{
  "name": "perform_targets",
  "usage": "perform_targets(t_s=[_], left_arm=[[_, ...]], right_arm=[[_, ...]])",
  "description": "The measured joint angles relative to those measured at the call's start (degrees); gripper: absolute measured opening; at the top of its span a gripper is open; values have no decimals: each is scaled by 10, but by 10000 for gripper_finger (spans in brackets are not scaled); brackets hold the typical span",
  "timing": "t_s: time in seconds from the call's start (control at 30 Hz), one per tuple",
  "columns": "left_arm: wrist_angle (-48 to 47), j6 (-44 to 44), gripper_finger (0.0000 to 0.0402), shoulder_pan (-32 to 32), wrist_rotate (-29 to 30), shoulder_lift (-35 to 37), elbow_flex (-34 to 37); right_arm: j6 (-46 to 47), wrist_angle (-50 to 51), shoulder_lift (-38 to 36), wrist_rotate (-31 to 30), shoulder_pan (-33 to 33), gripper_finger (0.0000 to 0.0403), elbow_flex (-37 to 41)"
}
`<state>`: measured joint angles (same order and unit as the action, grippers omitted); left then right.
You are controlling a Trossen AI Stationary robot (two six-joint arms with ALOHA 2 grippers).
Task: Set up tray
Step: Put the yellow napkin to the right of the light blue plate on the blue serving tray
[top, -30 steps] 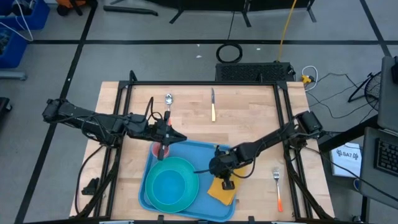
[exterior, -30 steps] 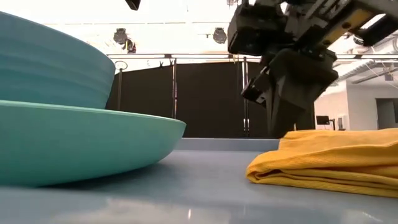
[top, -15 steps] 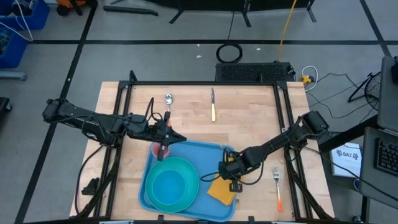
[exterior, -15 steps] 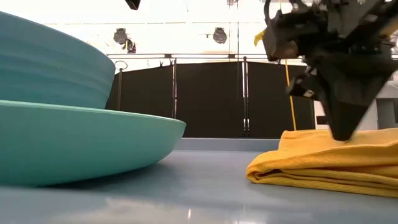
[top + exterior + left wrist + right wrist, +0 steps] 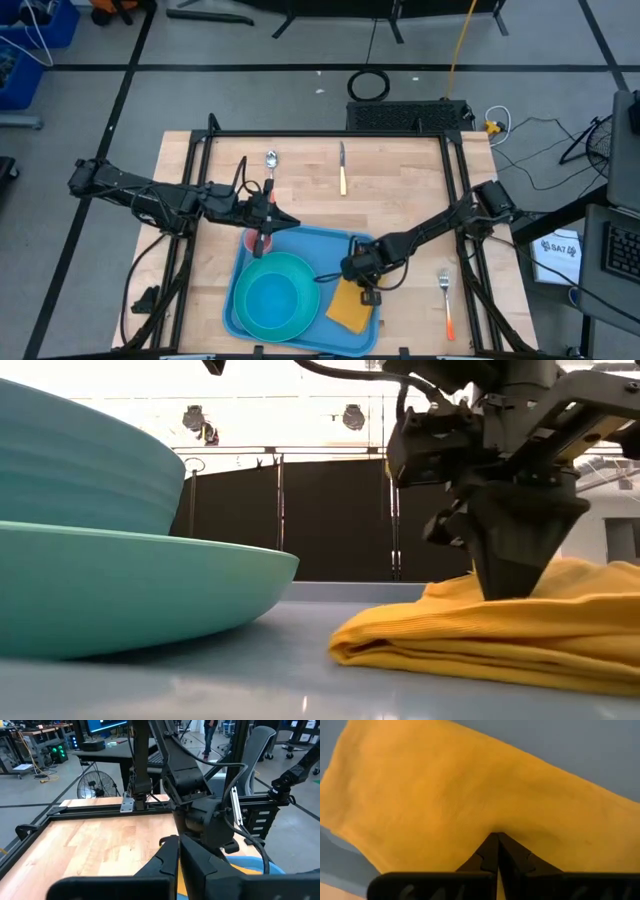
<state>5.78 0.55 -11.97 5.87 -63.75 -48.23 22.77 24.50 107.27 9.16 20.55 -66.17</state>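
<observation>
We see the light-blue tray (image 5: 300,243) at the near middle of the wooden table (image 5: 400,200). On it a teal bowl (image 5: 272,300) sits in a teal plate (image 5: 150,585), and an orange-yellow napkin (image 5: 350,309) lies at the tray's right end. The right hand (image 5: 366,297) presses its closed tip down onto the napkin's far edge. The left hand (image 5: 262,238) hangs closed at the tray's far-left corner over something red we cannot identify. On bare table: spoon (image 5: 271,161), knife (image 5: 342,168), fork (image 5: 446,300).
</observation>
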Motion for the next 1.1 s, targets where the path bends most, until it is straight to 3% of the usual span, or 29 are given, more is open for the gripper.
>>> perform_targets(t_s=[0.1, 0.2, 0.4, 0.8, 1.1], left_arm=[[0, 0, 4, 0, 0, 0, 0], [0, 1, 7, 0, 0, 0, 0], [0, 1, 30, 0, 2, 0, 0], [4, 0, 4, 0, 2, 0, 0], [4, 7, 31, 0, 2, 0, 0]], right_arm=[[-32, -16, 1, 18, -6, 0, 1], [-83, -42, 3, 74, -7, 0, 1], [-74, 5, 4, 180, 0, 0, 2], [-112, 29, 1, 83, -16, 0, 2], [-142, 4, 1, 57, -23, 0, 2]])
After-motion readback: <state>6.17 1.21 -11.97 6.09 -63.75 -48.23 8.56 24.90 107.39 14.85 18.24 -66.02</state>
